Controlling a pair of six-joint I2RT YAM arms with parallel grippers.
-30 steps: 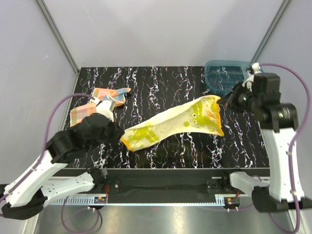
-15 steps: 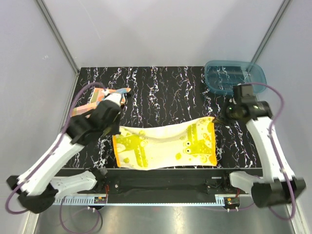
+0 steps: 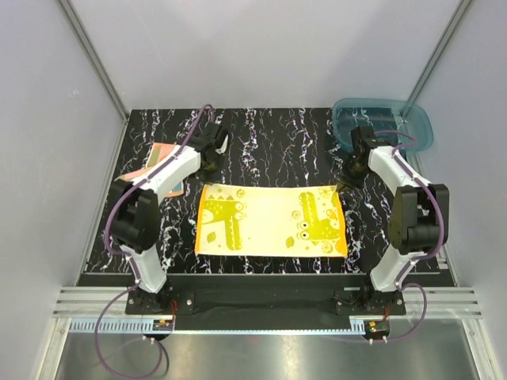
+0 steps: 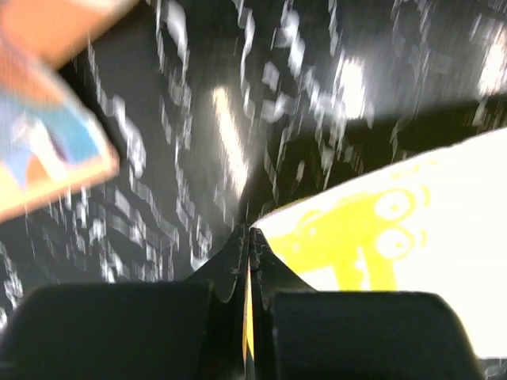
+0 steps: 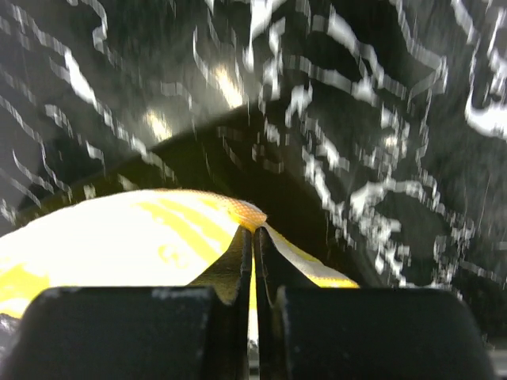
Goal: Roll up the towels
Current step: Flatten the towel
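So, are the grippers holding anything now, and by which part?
Yes. The left gripper pinches the yellow towel by its far-left corner, the right gripper by its far-right corner.

What I can't make out around the yellow towel

My left claw (image 4: 247, 237) and right claw (image 5: 253, 233) each pinch a far corner of the bright yellow soft towel (image 3: 269, 220), and the cloth inside each pinch is hidden; from above, both claws are too small to show fingertips. Left of that towel, my white left arm (image 3: 170, 170) covers the middle of the orange patchwork cloth towel (image 3: 161, 152), which my left wrist view smears and cuts off at its upper left edge. The yellow towel runs off the right edge there, and off the left edge in my right wrist view. Beyond its far right corner, my right arm (image 3: 400, 178) crosses the rim of the translucent teal plastic bin (image 3: 396, 119). The black marbled tabletop (image 5: 356, 119) is blurred in both wrist views.
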